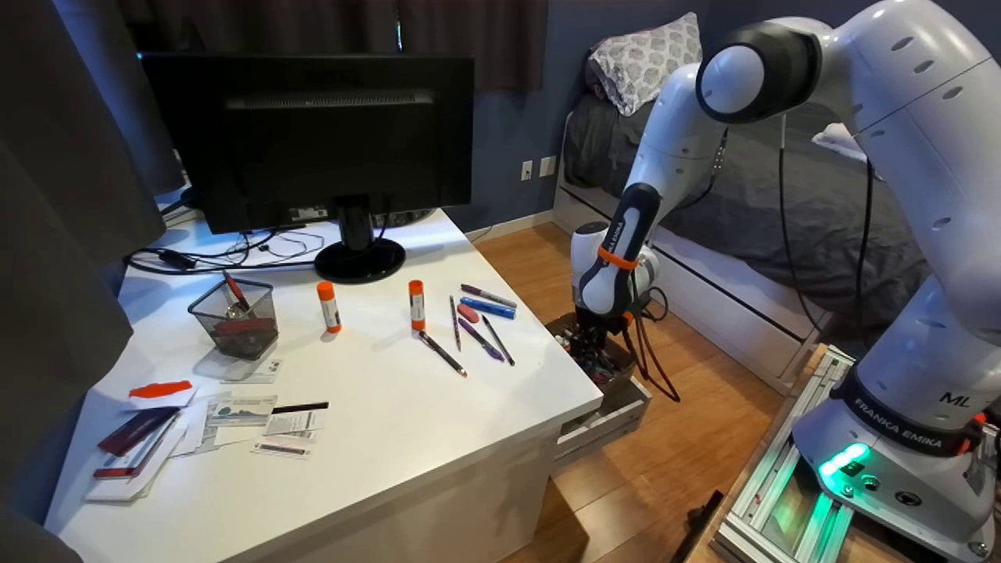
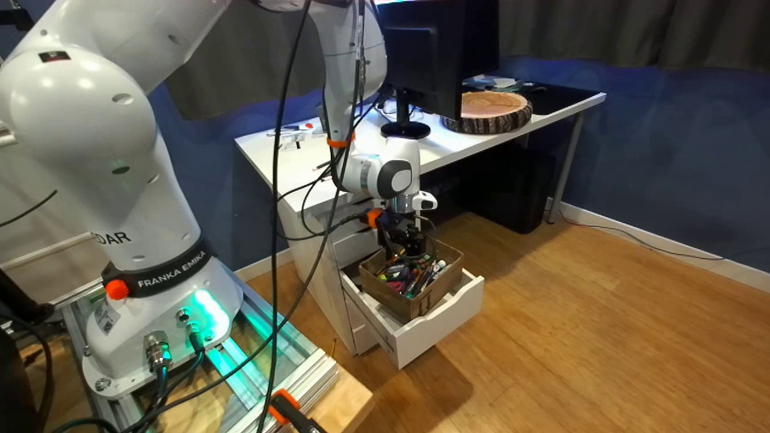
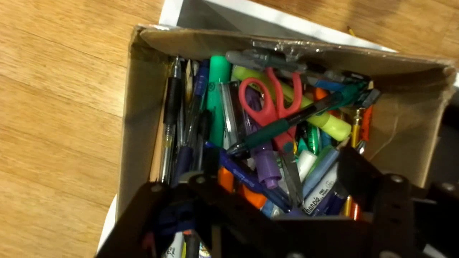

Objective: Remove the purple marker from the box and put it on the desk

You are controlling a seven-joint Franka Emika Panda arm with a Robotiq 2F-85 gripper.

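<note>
The box (image 3: 405,132) is brown cardboard, full of pens, and also shows in both exterior views (image 2: 391,294) (image 1: 622,377). In the wrist view a purple marker (image 3: 267,165) lies near the middle of the pile, its cap end towards me. A dark green pen and red scissors lie across its other part. My gripper (image 3: 279,163) is open, its dark fingers spread to either side of the purple cap. I cannot tell whether they touch the pens. In the exterior views the gripper (image 2: 409,240) (image 1: 593,332) points down into the box. The desk (image 1: 375,422) is white.
The box stands in an open white drawer (image 2: 442,331) under the desk's edge. Several pens (image 1: 485,340), two glue sticks (image 1: 417,305), a mesh cup (image 1: 235,320), cards (image 1: 242,410) and a monitor (image 1: 313,141) are on the desk. Cables (image 2: 328,222) hang beside the arm.
</note>
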